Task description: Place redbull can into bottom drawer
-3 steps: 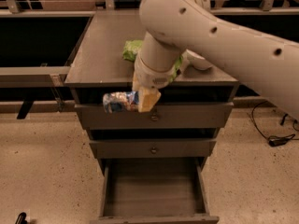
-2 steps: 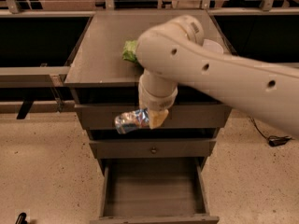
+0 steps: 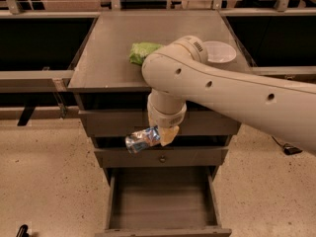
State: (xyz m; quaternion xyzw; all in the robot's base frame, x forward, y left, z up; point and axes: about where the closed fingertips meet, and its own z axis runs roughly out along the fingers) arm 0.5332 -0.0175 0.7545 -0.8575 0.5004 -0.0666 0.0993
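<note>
One pale robot arm point(image 3: 237, 88) reaches from the right across a grey cabinet point(image 3: 108, 48) and bends down over its front edge. Below it, the bottom drawer point(image 3: 160, 201) stands pulled open, its plain grey tray bare. On the cabinet top sit a white bowl point(image 3: 220, 51) and, near it, a green snack bag point(image 3: 143, 51), both partly hidden behind the arm. The gripper point(image 3: 165, 135) hangs in front of the two closed upper drawers, above the open one, its fingers clamped on one end of the redbull can point(image 3: 142, 139), which lies roughly on its side in the air and points left. Judged from this, the pick-up is done and the carry is well along; lowering the can into the drawer and letting go are left.
</note>
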